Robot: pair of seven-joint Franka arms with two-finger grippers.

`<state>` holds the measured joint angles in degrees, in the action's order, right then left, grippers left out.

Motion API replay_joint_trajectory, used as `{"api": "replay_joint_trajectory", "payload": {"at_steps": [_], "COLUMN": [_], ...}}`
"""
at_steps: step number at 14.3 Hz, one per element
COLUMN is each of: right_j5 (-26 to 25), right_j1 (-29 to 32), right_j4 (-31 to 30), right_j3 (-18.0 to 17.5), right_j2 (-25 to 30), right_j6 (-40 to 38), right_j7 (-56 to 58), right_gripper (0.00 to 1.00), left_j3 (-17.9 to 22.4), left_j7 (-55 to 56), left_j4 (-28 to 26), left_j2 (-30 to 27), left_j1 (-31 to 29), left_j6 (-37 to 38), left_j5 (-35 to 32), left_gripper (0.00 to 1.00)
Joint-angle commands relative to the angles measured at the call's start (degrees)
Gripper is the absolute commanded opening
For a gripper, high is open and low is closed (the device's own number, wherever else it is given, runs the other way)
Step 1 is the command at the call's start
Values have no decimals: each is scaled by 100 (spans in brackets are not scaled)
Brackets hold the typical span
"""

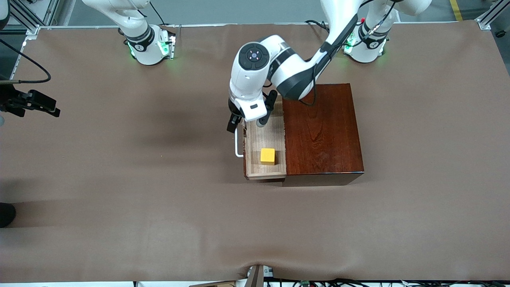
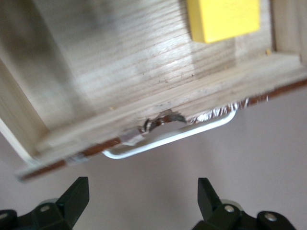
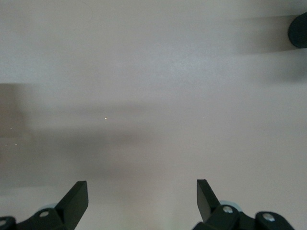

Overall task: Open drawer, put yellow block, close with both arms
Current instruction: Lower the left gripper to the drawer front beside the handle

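Nearest your front camera is bare brown table covering (image 1: 159, 223); the first object up from it is the glossy reddish-brown wooden box (image 1: 322, 131), sitting toward the left arm's end of the table. You've got its pale light-wood drawer tray (image 1: 265, 137) pulled out toward the right arm's end, white U-shaped bar handle (image 1: 238, 142) on the dark front. Your small bright yellow cube (image 1: 267, 156) lies inside the tray, on its floor, in the part nearer the front camera; the left wrist view also shows it (image 2: 223, 19) resting on the tray floor near the front wall, with the handle (image 2: 172, 136) just outside that wall. Left gripper (image 1: 249, 119) hangs over the tray end farther from the camera, straddling the front wall and handle, fingers (image 2: 76, 196) spread wide, nothing between them, no contact with cube or handle visible. Right gripper (image 3: 143, 199) is at the far left edge of the front view; its wrist view shows fingers (image 3: 76, 199) spread apart over bare table, holding nothing. Right arm is waiting.
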<state>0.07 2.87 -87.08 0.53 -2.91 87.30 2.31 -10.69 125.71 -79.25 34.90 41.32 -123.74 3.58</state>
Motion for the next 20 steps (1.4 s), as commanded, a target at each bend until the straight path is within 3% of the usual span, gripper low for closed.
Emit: {"api": "replay_joint_trajectory", "payload": {"at_steps": [1,4,9,11,20], "right_j5": [-7,-7,-7,-7,-7], "right_j1": [135,126,126,126,126], "right_j4": [-142,-134,-125,-125,-133], "right_j3": [-105,-105,-105,-105,-105], "right_j2": [168,168,168,168,168], "right_j6": [42,42,33,33,-2], "right_j7": [-37,-37,-29,-29,-2], "right_gripper": [100,100,100,100,100], "left_j3": [101,172,251,242,295], "left_j7": [953,1883,2045,2045,2106], "left_j4": [409,428,357,348,366], "left_j2": [377,553,606,606,466], "left_j1": [60,60,375,403,245], "left_j6": [-212,-545,-458,-187,684], "left_j5": [-7,-7,-540,-972,-991], "left_gripper": [100,100,100,100,100]}}
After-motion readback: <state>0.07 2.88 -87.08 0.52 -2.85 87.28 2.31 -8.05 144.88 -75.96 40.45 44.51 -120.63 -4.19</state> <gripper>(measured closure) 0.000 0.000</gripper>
